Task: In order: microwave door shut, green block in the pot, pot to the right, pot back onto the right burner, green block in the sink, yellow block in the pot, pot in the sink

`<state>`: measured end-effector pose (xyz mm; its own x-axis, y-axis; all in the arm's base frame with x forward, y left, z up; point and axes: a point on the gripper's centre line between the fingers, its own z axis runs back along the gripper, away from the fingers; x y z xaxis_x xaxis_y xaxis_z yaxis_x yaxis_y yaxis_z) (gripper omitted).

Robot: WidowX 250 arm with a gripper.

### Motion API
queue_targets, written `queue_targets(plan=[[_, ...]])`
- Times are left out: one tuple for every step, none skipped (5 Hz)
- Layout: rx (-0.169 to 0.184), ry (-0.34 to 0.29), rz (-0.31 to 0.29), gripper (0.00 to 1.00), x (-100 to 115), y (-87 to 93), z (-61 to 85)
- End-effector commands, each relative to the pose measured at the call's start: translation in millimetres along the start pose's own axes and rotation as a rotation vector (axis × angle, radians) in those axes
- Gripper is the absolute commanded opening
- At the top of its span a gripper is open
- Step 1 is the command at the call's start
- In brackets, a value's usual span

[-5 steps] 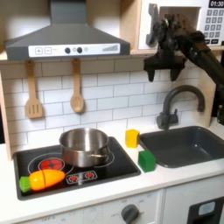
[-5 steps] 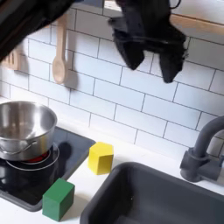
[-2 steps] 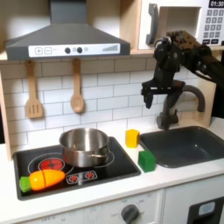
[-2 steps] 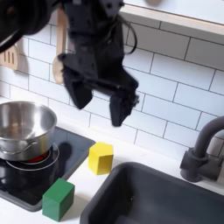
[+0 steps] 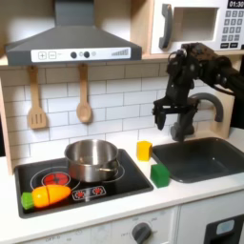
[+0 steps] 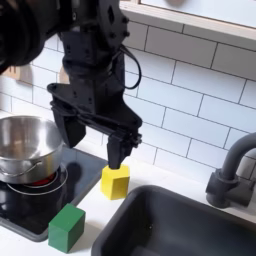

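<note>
Even, fairly bright indoor light in both exterior views; no hard shadows. Soft shadow under range hood (image 5: 71, 43). Glare streaks on pot (image 5: 91, 159) wall and rim. Low resolution, everything slightly soft. Arm (image 6: 95, 70) motion-blurred in second exterior view. Tile lines straight to the edges.

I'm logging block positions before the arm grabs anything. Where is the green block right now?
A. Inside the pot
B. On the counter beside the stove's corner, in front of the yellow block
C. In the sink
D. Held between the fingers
B: in both exterior views the green block sits on the white counter by the stove's corner, nearer the camera than the yellow block, outside the pot and the sink, with the open gripper above.
</note>
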<state>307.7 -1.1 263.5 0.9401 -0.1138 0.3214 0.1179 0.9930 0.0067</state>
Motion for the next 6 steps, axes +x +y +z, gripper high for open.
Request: queue_targets(plan=[[0.026,0.063,0.049,1.00,-14,7.1,-16.5],[0.024,0.110,0.054,1.00,-26,4.3,-30.0],[0.022,0.135,0.068,1.00,-34,3.7,-37.4],[0.023,0.160,0.060,1.00,-39,3.6,-45.7],[0.032,0.167,0.074,1.00,-42,4.6,-50.4],[0.021,0.151,0.100,1.00,-40,6.7,-50.3]])
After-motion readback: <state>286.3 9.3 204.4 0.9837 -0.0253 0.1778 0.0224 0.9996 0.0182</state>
